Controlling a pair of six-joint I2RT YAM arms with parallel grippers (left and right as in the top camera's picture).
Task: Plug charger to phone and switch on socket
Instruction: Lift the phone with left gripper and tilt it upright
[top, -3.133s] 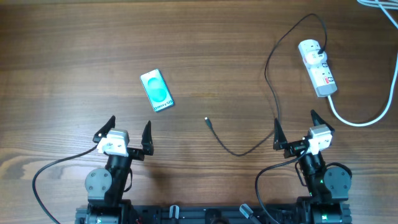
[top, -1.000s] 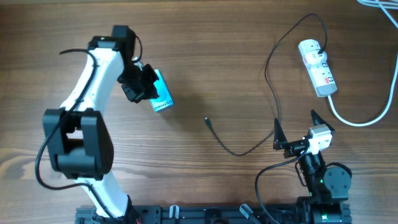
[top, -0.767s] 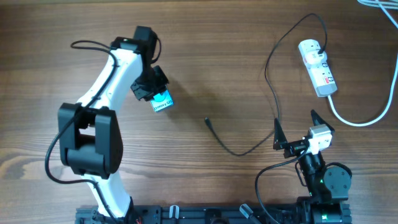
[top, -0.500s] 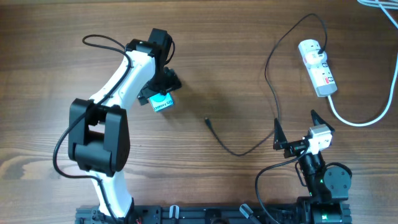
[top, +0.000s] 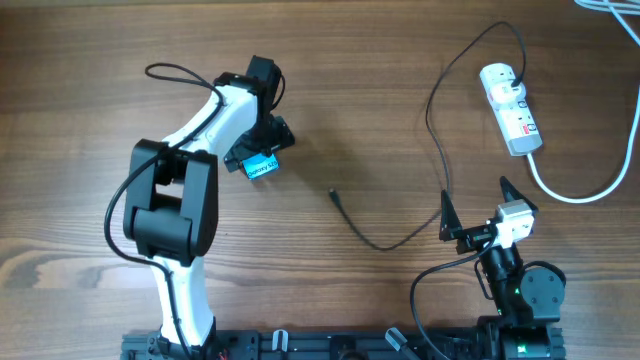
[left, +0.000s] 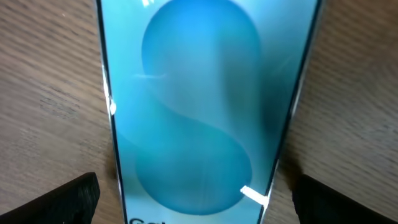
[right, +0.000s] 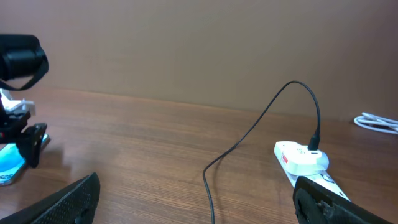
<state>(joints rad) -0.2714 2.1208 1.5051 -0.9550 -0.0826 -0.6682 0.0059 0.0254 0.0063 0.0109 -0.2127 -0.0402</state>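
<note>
The phone (top: 261, 167) lies flat on the table at left of centre, its text end showing below my left gripper (top: 260, 147). In the left wrist view its turquoise face (left: 199, 106) fills the frame, between the open fingers of the left gripper (left: 202, 200), one fingertip on either side. The charger cable (top: 385, 243) runs from the socket (top: 512, 115) in a loop down to its connector tip (top: 333, 194), which lies loose on the table. My right gripper (top: 478, 207) is open and empty near the front edge. The right wrist view shows the socket (right: 305, 158) and the cable (right: 249, 134).
The socket's thick white cord (top: 600, 185) curves off the right edge. Another white cable (top: 610, 15) lies at the far right corner. Bare wooden table lies between the phone and the connector tip.
My left arm has come out from its rest pose and swung right until its open gripper is over the phone. The phone, cable and right arm have not moved.
</note>
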